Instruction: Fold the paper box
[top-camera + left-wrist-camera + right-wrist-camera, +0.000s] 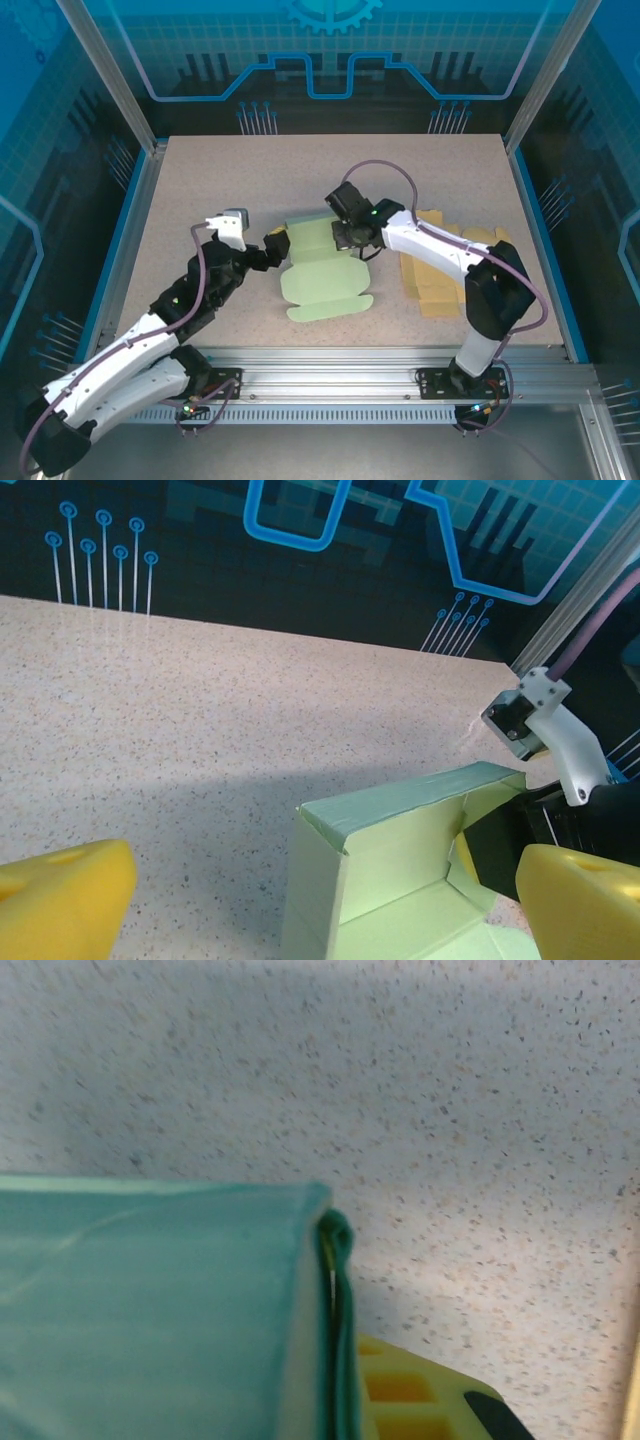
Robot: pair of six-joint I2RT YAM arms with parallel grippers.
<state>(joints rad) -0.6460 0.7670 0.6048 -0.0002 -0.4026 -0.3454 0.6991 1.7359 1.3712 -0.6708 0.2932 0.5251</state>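
Here the left pincer (262, 250) stands spread wide at the left edge of the green paper box (322, 275), which lies partly folded mid-desk (200, 180). The right pincer (352, 238) is pinching the box's far right flap. Tan cardboard blanks (432, 272) lie right of it.

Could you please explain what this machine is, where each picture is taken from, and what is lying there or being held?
These are two robot arms bolted at the near edge of a speckled table. One picture looks down from overhead; the other two come from cameras on the wrists. A light green paper box, partly folded, lies mid-table, with a stack of tan cardboard blanks to its right. The left gripper stands open beside the box, its yellow fingers apart. The right gripper is shut on the box's raised wall.
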